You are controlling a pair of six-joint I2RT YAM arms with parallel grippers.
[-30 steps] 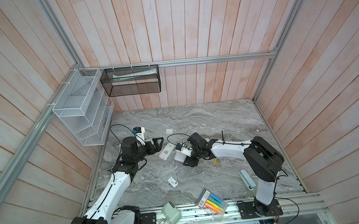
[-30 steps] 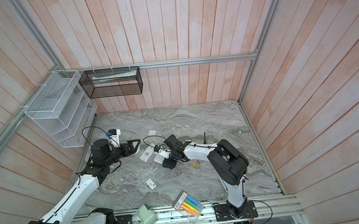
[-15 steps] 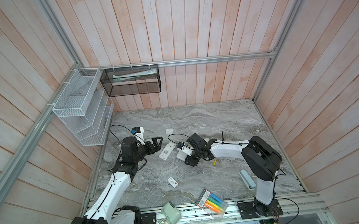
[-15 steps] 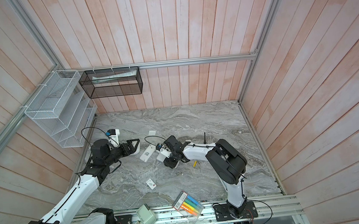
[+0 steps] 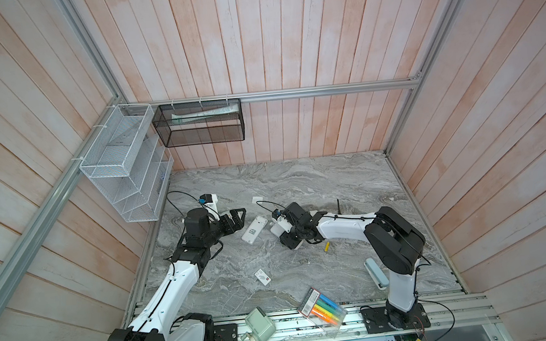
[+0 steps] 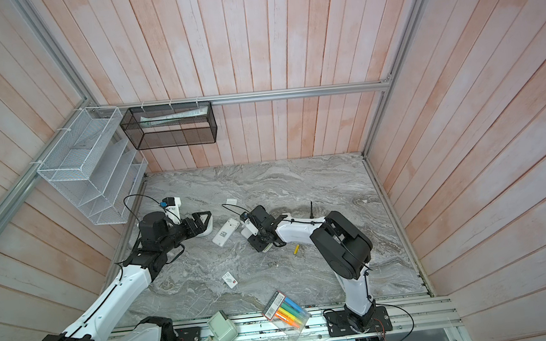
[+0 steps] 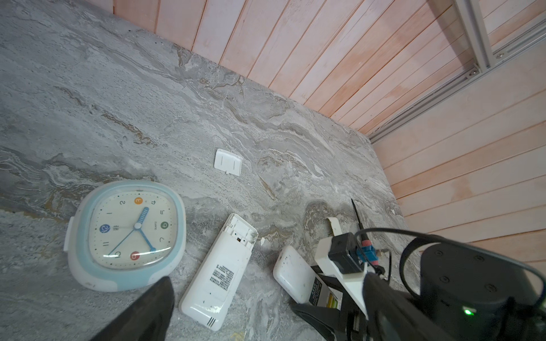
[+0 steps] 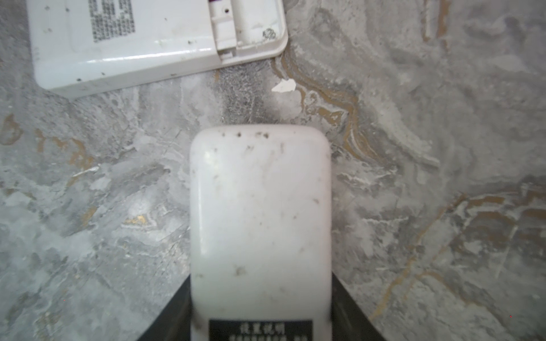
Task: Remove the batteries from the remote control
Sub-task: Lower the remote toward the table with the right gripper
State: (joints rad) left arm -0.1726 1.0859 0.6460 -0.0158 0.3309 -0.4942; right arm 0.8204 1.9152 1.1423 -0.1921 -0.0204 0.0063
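Since a second ago the right gripper [image 8: 260, 316] has slid a little toward the back edge of the desk [image 5: 299, 182], and its elbow has followed. Its jaws are half closed, clamped on a white remote [image 8: 260, 206] with the label side up. The remote now sits farther back, no nearer the second remote [image 5: 254, 230], which lies flat near the desk's middle with its compartment open; the two do not touch. In the left wrist view a yellow-green sliver of the batteries [image 7: 332, 300] shows in the held remote, just by the fingers. One loose battery [image 5: 327, 247] lies on the desk just in front of the right forearm, where it lay before. The left gripper [image 5: 238, 219] has not moved. Its jaws are wide and hold nothing, by the clock [image 7: 125, 233] near the left edge. A small white cover [image 7: 228, 162] lies toward the back edge.
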